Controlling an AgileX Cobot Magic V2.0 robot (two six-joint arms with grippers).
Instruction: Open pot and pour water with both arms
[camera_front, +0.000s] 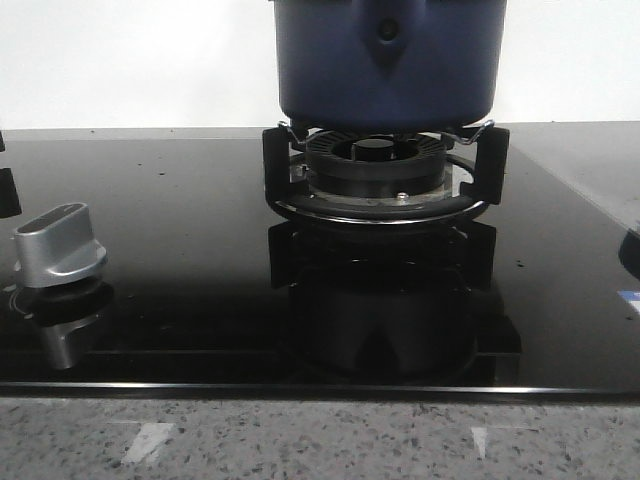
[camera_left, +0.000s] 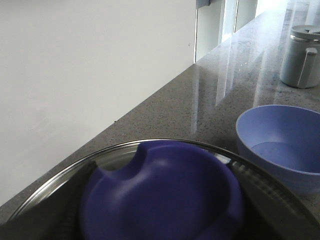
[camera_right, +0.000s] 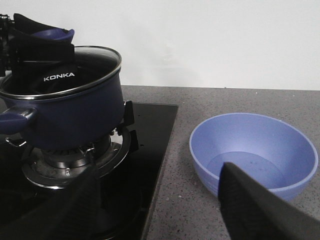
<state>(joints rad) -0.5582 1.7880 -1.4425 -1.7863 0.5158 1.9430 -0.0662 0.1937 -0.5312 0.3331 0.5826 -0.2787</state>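
The dark navy-blue pot (camera_front: 390, 60) (camera_right: 75, 115) stands on the gas burner (camera_front: 380, 170). Its glass lid (camera_right: 80, 67) (camera_left: 125, 155) with a steel rim rests on top. My left gripper (camera_right: 42, 37) (camera_left: 162, 200) is above the pot, shut on the lid's blue knob (camera_left: 165, 195) (camera_right: 56, 34), with a dark finger (camera_left: 60, 210) on each side. My right gripper (camera_right: 165, 215) hangs open beside the stove, over the stone counter, between the pot and a light blue bowl (camera_right: 255, 150) (camera_left: 280, 145). Nothing is between its fingers (camera_right: 260, 205).
The black glass hob (camera_front: 180, 260) carries a silver control knob (camera_front: 60, 245) at the front left. A side handle (camera_right: 12, 120) sticks out of the pot. A grey lidded jug (camera_left: 302, 55) stands farther along the speckled counter (camera_right: 200, 200), by the white wall.
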